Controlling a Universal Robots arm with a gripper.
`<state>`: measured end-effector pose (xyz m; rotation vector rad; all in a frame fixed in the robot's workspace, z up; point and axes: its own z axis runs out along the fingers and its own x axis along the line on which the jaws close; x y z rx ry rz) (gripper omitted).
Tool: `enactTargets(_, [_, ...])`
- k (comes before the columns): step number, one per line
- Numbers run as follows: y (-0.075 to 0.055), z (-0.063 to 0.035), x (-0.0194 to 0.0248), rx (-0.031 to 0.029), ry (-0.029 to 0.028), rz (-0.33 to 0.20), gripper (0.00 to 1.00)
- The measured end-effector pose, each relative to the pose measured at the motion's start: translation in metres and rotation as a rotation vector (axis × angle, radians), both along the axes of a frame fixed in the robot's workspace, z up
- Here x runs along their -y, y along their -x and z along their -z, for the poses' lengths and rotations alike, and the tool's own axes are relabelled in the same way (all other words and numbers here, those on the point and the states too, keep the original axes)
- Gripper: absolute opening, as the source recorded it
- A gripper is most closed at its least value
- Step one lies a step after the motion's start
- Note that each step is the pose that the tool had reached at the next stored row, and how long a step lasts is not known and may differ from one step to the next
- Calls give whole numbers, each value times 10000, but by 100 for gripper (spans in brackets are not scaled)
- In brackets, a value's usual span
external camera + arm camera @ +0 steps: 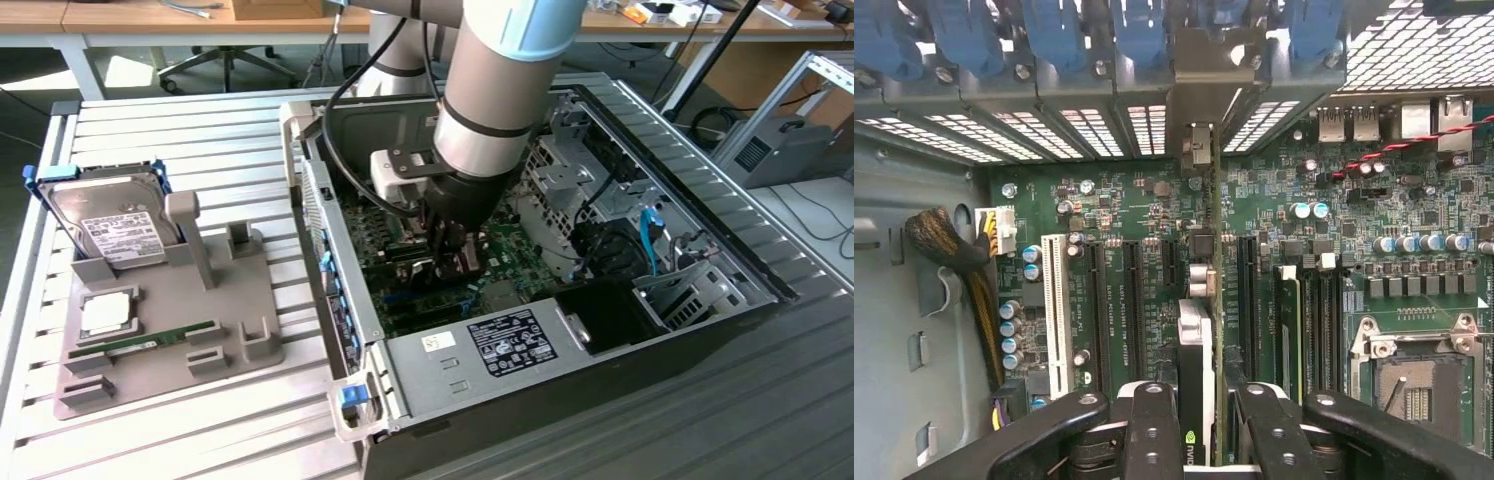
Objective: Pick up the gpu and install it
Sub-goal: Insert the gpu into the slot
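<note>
The gpu (1197, 340) stands edge-on between my fingers (1154, 430), its silver bracket (1204, 70) up against the case's rear slot openings. It hangs over the green motherboard (1124, 200), in line with the long black expansion slots (1134, 300); whether its edge sits in a slot I cannot tell. In the exterior view my gripper (454, 258) reaches down into the open computer case (347, 330), shut on the dark gpu (463, 262) just above the board.
A grey parts stand (160, 350) at the exterior view's left holds a hard drive (114, 230), a processor (107, 312) and a green RAM stick (154, 340). Inside the case are the power supply (501, 345), blue bracket latches (1054, 30), a braided cable (949, 240) and the empty CPU socket (1414, 385).
</note>
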<state>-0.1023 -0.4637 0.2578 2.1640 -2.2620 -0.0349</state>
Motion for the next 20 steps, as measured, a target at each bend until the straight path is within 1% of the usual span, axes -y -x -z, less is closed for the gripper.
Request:
enactTargets(2, [0,0,-3,0,0,0,27])
enactTargets(5, [0,0,-4,0,-40,2,27])
enactTargets(12, [-37,0,-5,-3,-48,1,27])
enactTargets(13, [-38,-2,-4,-4,-112,-1,27])
enactTargets(14, [-37,-1,-1,-3,-196,1,27])
enactTargets(15, [-37,-2,3,-3,-252,2,27])
enactTargets(20, [-17,-2,14,-3,-254,17,27])
